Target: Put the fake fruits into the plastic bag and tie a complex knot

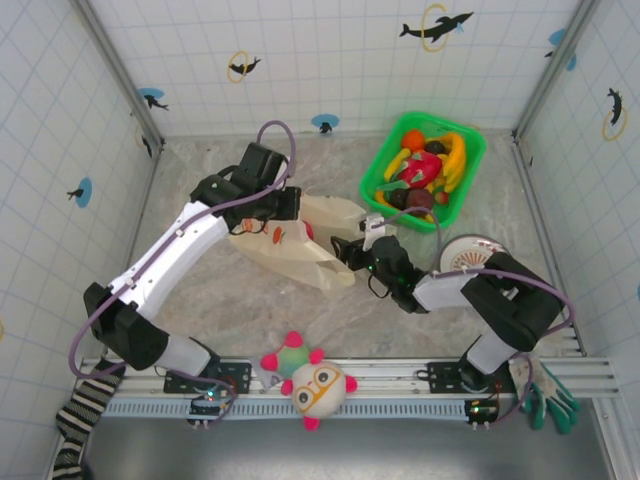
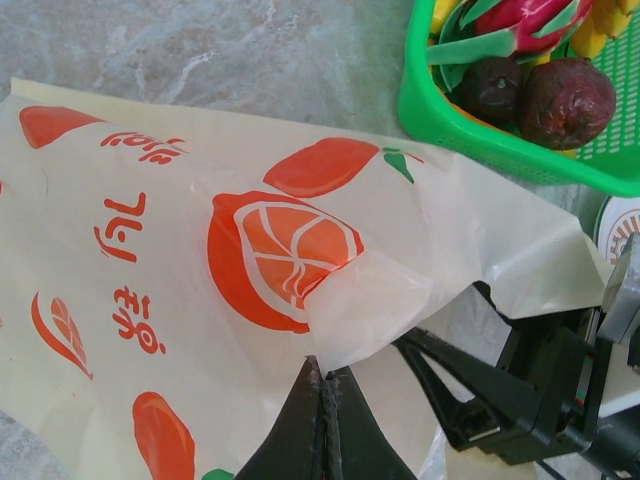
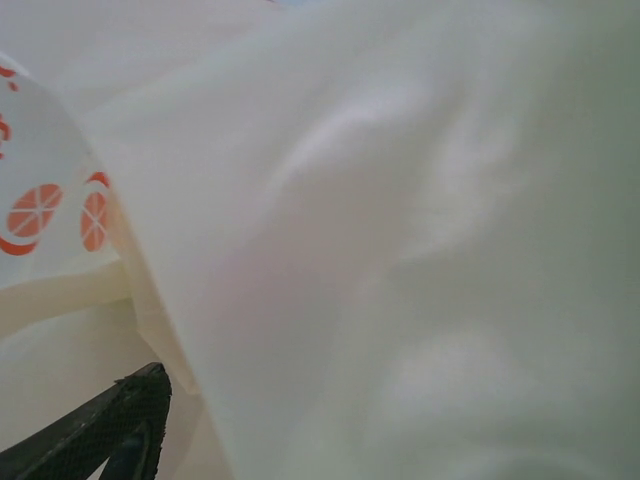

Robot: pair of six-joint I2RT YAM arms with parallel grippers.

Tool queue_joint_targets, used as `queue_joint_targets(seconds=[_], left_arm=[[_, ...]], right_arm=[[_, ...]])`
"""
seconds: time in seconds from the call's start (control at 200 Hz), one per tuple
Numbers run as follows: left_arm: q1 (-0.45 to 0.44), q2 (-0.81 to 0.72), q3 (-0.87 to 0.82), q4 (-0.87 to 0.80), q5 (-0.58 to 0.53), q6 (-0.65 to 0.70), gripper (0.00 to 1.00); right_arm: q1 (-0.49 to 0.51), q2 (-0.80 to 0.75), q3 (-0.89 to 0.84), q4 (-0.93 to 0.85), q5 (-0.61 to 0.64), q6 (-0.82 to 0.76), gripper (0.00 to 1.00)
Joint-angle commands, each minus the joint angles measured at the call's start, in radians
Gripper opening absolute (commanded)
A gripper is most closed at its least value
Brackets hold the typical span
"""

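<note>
Right claw (image 1: 346, 252) sits spread open, cream film draped over it. The plastic bag (image 1: 300, 258) lies on the surface (image 1: 250, 315), long axis roughly left-right, its right end at that claw. Left claw (image 2: 321, 388) is clenched on the bag's edge. Farther back, fake fruits (image 1: 425, 172) sit in the green basket (image 1: 470, 185).

walls (image 1: 330, 60): white grid tiles, dolphin stickers (image 1: 436, 24) | tabletop (image 1: 260, 310): grey marble look | light: even, soft

The plastic bag (image 2: 250, 280) bears orange-red printed characters beside its fruit pictures, but they lie sideways and cannot be read. A white disc (image 2: 622, 222) at the frame edge carries orange marks, also illegible.
</note>
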State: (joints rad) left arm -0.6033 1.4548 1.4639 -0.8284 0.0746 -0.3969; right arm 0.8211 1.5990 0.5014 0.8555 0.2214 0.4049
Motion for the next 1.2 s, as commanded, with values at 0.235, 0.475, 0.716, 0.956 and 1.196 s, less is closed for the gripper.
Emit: queue_joint_targets(seconds=[0.235, 0.475, 0.716, 0.956, 1.196], left_arm=[[0.003, -0.044, -0.023, 0.011, -0.018, 0.013, 0.00], [0.004, -0.034, -0.034, 0.027, -0.036, 0.007, 0.00], [0.006, -0.008, -0.016, 0.026, -0.042, 0.010, 0.00], [0.006, -0.001, -0.011, 0.026, -0.039, 0.005, 0.00], [0.006, 0.003, -0.016, 0.027, -0.036, 0.005, 0.00]], right_arm=[[-0.102, -0.160, 0.037, -0.189, -0.149, 0.103, 1.00], [-0.091, -0.323, 0.017, -0.350, -0.326, 0.083, 1.00], [-0.039, -0.497, 0.010, -0.568, -0.367, 0.066, 1.00], [-0.033, -0.684, 0.042, -0.790, -0.331, 0.024, 1.00], [-0.119, -0.769, 0.123, -0.932, -0.374, 0.009, 1.00]])
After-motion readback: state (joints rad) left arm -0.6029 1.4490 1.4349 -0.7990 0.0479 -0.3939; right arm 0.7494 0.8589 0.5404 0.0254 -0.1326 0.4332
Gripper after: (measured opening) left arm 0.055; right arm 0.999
